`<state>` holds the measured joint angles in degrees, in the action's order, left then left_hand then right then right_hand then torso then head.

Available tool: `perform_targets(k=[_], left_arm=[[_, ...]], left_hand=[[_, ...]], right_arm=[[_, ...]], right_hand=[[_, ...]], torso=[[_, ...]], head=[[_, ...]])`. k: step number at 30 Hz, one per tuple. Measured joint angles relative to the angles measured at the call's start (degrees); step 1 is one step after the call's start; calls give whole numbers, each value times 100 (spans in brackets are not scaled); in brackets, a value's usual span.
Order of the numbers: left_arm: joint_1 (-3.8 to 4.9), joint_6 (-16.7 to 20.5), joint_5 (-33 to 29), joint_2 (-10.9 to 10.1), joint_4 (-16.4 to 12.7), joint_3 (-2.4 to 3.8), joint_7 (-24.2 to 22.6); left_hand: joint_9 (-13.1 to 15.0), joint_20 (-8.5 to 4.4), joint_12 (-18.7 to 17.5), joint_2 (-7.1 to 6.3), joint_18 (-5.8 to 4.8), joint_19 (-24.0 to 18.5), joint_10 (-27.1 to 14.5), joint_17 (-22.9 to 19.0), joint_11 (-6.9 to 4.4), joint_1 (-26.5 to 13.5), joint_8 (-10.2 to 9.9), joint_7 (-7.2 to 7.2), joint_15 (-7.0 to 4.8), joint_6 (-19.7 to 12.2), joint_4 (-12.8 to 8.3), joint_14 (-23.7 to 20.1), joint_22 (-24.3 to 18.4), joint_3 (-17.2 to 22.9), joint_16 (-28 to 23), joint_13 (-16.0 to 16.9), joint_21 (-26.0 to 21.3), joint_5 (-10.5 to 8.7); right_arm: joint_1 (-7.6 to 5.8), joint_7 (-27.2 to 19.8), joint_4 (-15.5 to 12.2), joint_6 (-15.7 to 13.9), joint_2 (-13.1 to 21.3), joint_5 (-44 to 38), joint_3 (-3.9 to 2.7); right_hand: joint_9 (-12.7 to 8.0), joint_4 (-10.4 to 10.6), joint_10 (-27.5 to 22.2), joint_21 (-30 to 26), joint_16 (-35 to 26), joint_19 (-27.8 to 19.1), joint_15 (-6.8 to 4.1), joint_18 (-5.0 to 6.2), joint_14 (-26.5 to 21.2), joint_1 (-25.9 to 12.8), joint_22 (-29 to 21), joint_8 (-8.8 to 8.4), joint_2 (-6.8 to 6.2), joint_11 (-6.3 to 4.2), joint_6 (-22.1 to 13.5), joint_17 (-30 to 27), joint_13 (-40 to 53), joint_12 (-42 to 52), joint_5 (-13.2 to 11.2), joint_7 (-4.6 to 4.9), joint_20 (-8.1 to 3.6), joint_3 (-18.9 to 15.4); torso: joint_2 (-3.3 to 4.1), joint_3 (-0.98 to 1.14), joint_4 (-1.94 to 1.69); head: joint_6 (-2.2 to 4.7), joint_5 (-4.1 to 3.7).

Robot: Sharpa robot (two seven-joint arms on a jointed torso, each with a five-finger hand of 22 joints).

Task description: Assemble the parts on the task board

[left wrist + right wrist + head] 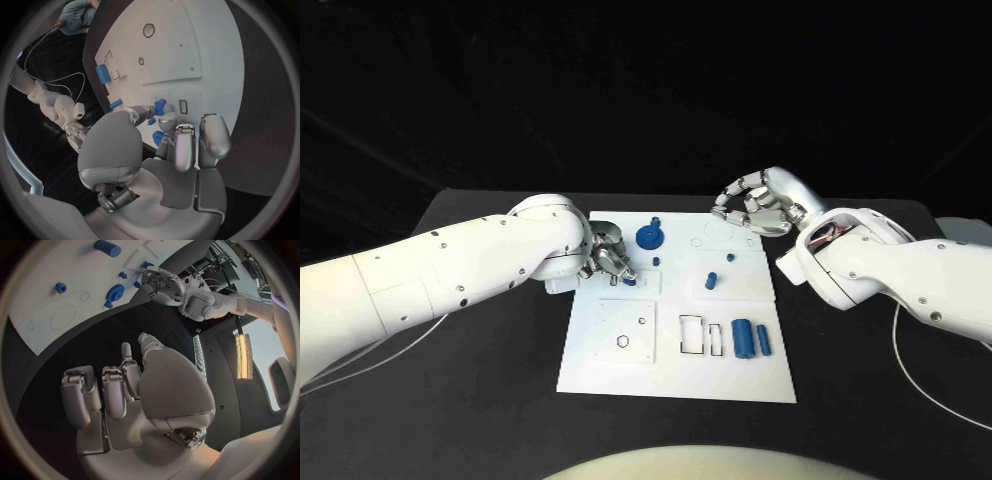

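Left hand (606, 258) fingers close round a small blue part (629, 281) on the task board (678, 385), likely gripping it, seating comes next; right hand (756, 203) hovers empty, fingers curled.

- We see the left hand (607, 258) low over the task board (678, 375)'s upper left, blocking that corner; the blue gear (649, 237) stands just beside it
- The right hand (754, 203) hovers past the upper right edge
- The board's lower left lies open; two blue cylinders (751, 340) crowd the lower right
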<state>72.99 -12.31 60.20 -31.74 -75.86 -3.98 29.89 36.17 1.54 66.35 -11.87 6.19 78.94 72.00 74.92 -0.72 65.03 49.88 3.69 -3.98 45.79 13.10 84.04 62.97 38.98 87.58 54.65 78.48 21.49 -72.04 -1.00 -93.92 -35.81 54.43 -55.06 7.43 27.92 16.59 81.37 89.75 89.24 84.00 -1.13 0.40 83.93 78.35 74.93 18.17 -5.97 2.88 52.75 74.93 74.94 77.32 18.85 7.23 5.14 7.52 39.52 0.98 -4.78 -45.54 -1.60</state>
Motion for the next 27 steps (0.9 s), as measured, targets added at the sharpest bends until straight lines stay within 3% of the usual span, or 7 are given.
perform_targets(k=[19,22,24,27], left_arm=[[16,-174,12,126,163,13,19],[18,-213,1,143,201,13,27],[18,-233,-13,151,223,13,33],[12,-279,-49,168,253,8,45]], left_hand=[[5,0,38,10,0,0,33,0,-8,10,0,9,1,9,0,0,37,1,0,47,0,68],[4,-12,69,10,1,12,74,-1,-29,11,-7,-2,1,22,0,0,58,1,0,87,27,195],[16,-20,69,10,-59,20,83,0,-38,11,-20,-3,0,23,-18,0,61,-18,0,95,27,302],[66,-20,70,10,-58,20,103,-1,-19,10,-23,16,-24,43,-58,-18,94,-57,0,110,27,549]], right_arm=[[3,-5,1,-1,-4,1,0],[4,-5,1,-1,-1,1,0],[4,-5,1,-1,0,1,0],[4,-5,0,-1,3,1,0]], right_hand=[[10,0,0,0,0,0,0,0,0,0,-1,22,0,0,0,-1,0,0,0,0,0,48],[10,0,0,0,0,0,0,0,0,0,-2,22,0,0,0,-1,0,0,0,0,0,48],[10,0,0,0,0,0,0,0,0,0,-2,22,0,0,0,-1,0,0,0,0,0,48],[10,0,0,0,0,0,0,0,0,0,-2,22,0,0,0,-2,0,0,0,0,0,48]], torso=[[-3,6,2],[-3,7,3],[-3,7,3],[-3,7,4]], head=[[-29,16],[-29,16],[-29,14],[-29,12]])
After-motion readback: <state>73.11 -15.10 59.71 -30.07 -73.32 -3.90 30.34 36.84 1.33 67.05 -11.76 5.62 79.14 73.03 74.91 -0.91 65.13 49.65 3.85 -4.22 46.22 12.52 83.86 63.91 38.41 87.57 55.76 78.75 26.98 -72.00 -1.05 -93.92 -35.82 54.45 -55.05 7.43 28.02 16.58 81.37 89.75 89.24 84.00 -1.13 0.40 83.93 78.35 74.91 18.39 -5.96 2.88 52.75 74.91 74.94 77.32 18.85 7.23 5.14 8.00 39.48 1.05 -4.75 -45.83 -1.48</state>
